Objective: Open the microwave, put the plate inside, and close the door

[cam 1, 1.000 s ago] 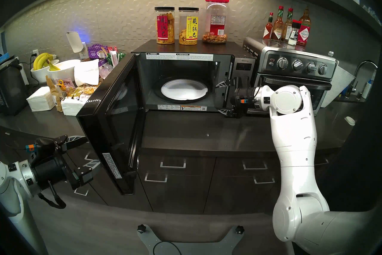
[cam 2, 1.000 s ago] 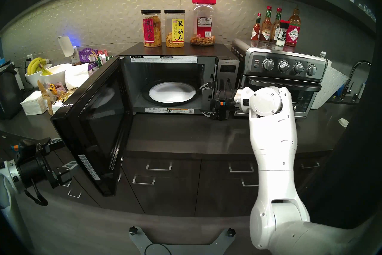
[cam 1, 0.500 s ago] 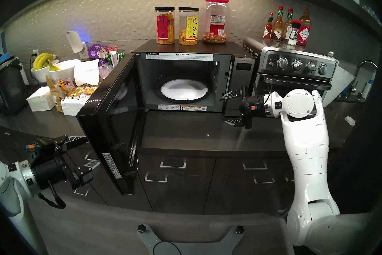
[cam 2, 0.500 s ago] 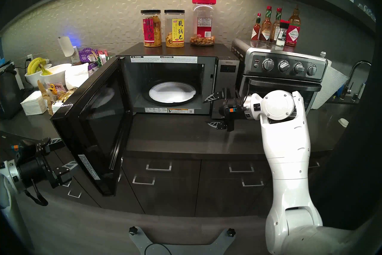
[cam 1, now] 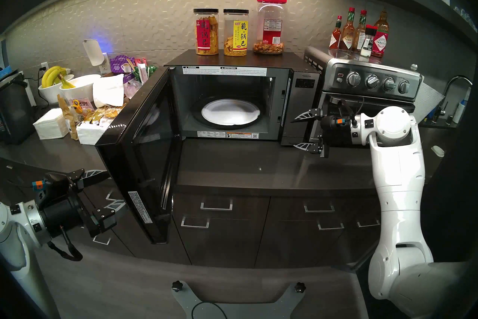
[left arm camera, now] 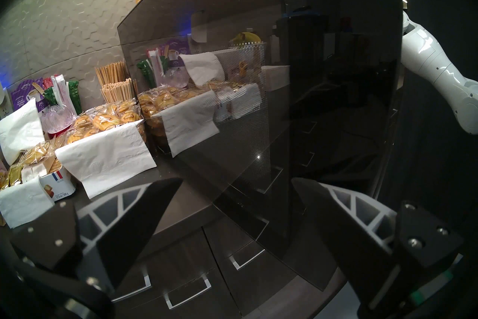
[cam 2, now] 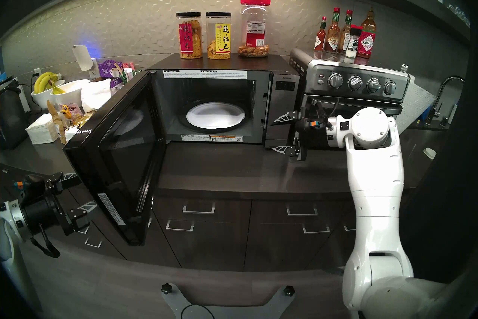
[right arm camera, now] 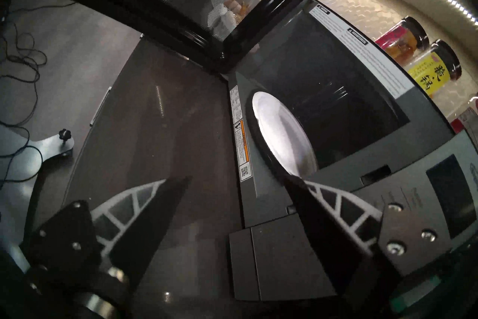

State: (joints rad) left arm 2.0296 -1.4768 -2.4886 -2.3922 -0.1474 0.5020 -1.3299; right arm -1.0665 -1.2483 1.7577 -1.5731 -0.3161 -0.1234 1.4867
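The black microwave (cam 1: pixel 302 103) stands on the counter with its door (cam 1: pixel 144 150) swung wide open to the left. The white plate (cam 1: pixel 230 112) lies flat on the turntable inside and also shows in the right wrist view (right arm camera: pixel 282 134). My right gripper (cam 1: pixel 293 133) is open and empty, in front of the keypad panel, outside the cavity and right of the plate. My left gripper (cam 1: pixel 113 189) is open and empty, just left of the door's outer glass (left arm camera: pixel 284 103), not touching it.
A silver toaster oven (cam 1: pixel 370 93) stands right behind my right wrist. Three snack jars (cam 1: pixel 235 32) stand on the microwave and sauce bottles (cam 1: pixel 359 33) on the oven. Banana bowls (cam 1: pixel 55 82), napkins and snack packs (cam 1: pixel 85 119) crowd the counter left of the door.
My right gripper has drawn back to the right, from the cavity's mouth to in front of the keypad panel, staying open. The plate, the door and the left arm have not moved.
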